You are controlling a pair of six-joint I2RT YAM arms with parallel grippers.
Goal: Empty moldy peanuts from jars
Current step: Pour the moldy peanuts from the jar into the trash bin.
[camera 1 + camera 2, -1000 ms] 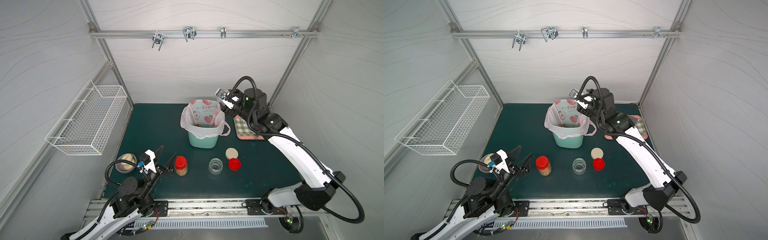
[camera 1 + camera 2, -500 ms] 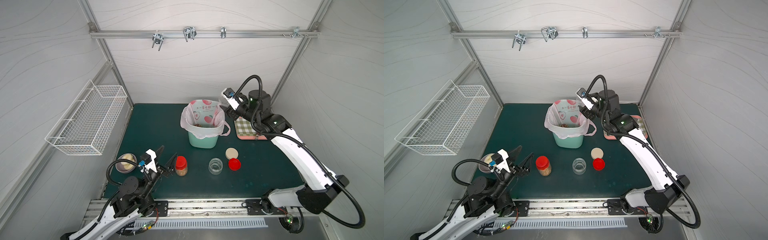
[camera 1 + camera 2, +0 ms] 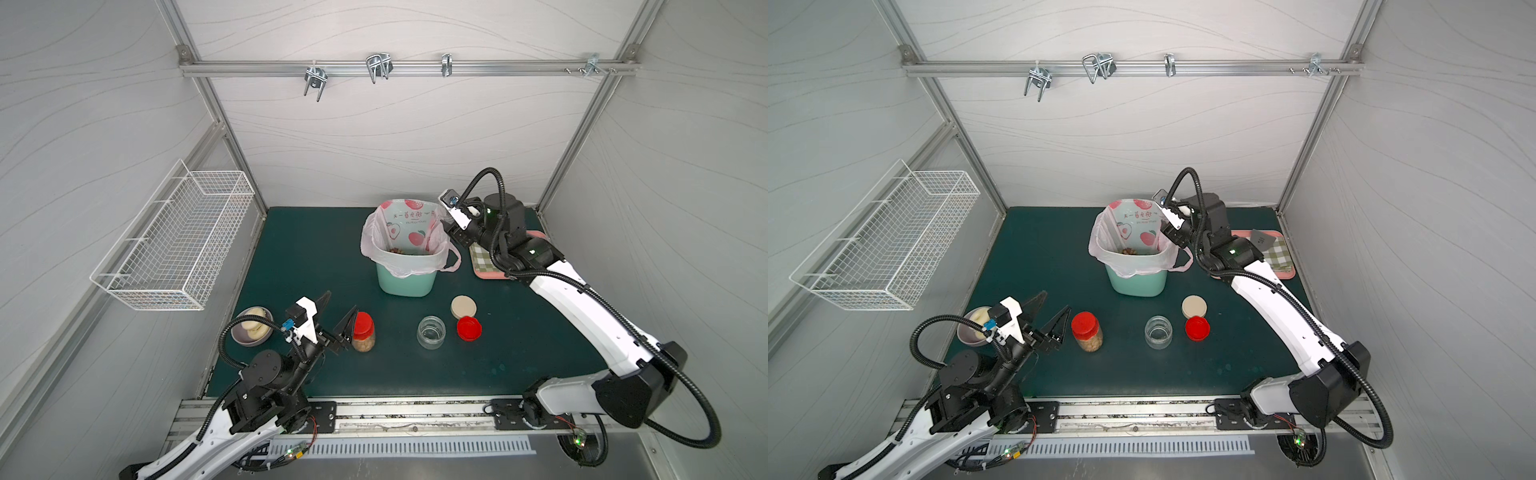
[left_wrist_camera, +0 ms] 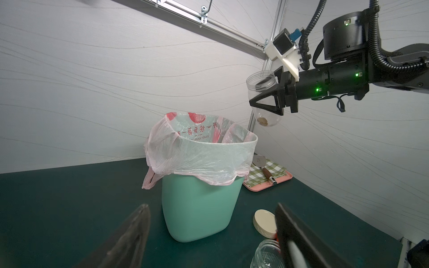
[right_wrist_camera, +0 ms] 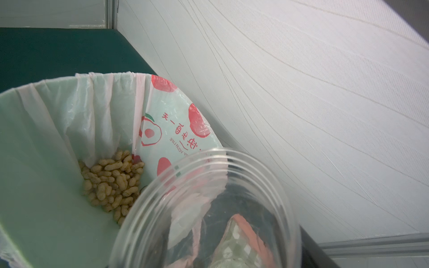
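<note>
White panelled walls close in a dark green mat (image 3: 316, 257), with a mint-green bin (image 3: 405, 282) lined by a pink printed bag standing toward the back. The right gripper (image 4: 255, 94) is clamped across the body of a clear jar (image 4: 261, 80), holding it in the air above rim height, just beside the bin on the side nearer the pink tray (image 4: 267, 185). The jar's long axis is close to upright, slightly tilted, mouth up and base down, so nothing can pour as it sits. One or two peanuts (image 4: 262, 120) lie in its base; a pile of them rests at the bottom of the bag (image 5: 111, 183).

The left gripper (image 3: 338, 307) hangs low over the mat, jaws spread and empty, just beside a red-lidded jar (image 3: 363, 332) full of peanuts. An empty jar (image 3: 431, 331) stands open on the mat near a beige lid (image 3: 463, 306) and a red lid (image 3: 468, 328).

This looks like the second jar's emptying, nearly finished. The next move likely calls for carrying the mouth over the bag and rolling the wrist until the mouth points down, to shake out the leftovers, before setting the jar down; the capped jar has yet to be opened
</note>
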